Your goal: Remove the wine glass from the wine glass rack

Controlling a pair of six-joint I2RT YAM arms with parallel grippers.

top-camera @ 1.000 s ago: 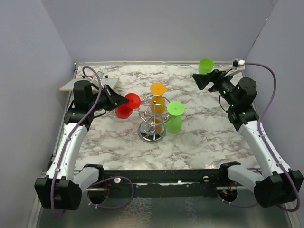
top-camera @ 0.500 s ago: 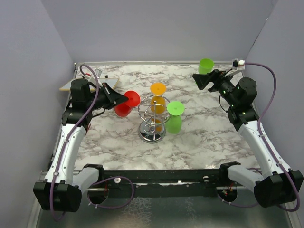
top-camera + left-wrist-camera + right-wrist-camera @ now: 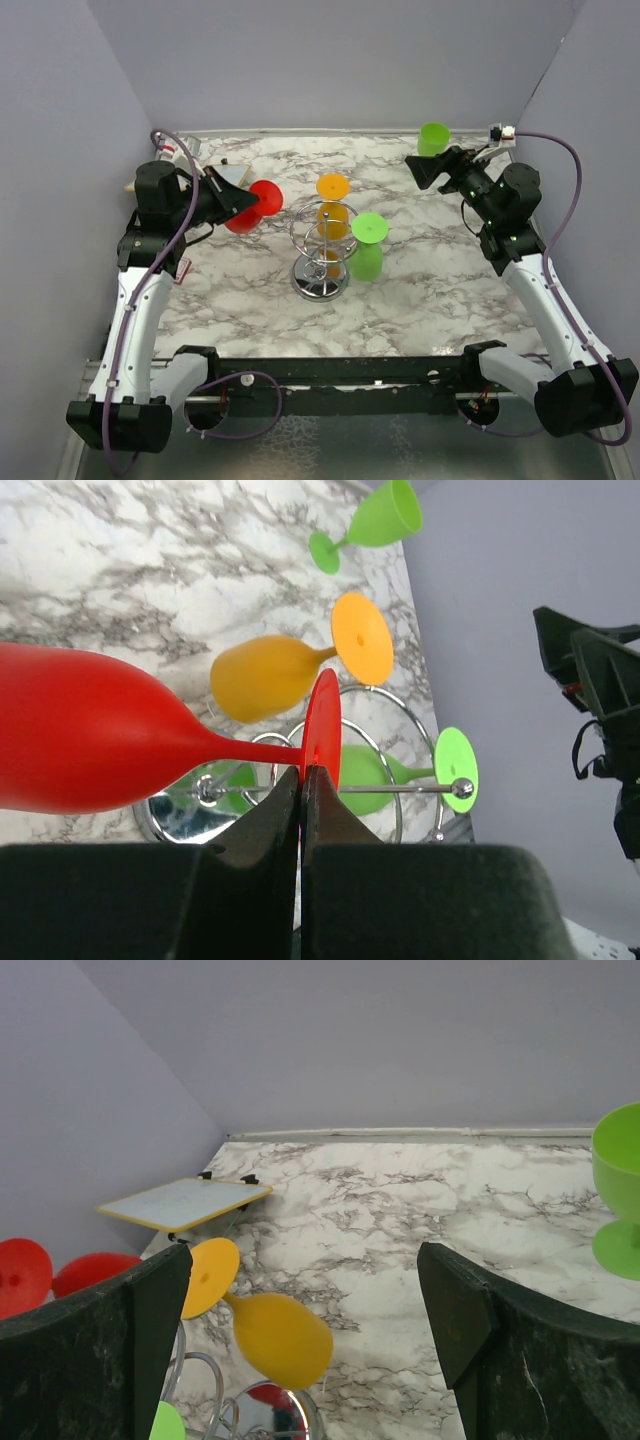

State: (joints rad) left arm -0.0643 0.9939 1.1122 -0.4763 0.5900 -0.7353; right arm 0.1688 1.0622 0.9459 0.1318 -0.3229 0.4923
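Your left tool (image 3: 302, 776) pinched the red wine glass (image 3: 90, 742) by its foot — bowl down, frame-left of the rack (image 3: 320, 252); right tool (image 3: 303, 1252) wide.

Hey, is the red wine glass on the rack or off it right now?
Off. The red wine glass hangs left of the rack, apart from its wire loops, its foot pinched in the left gripper.

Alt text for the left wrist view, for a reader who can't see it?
The left gripper pinches the foot of a red wine glass held upside down, in front of the wine glass rack. An orange glass and a green glass hang on it.
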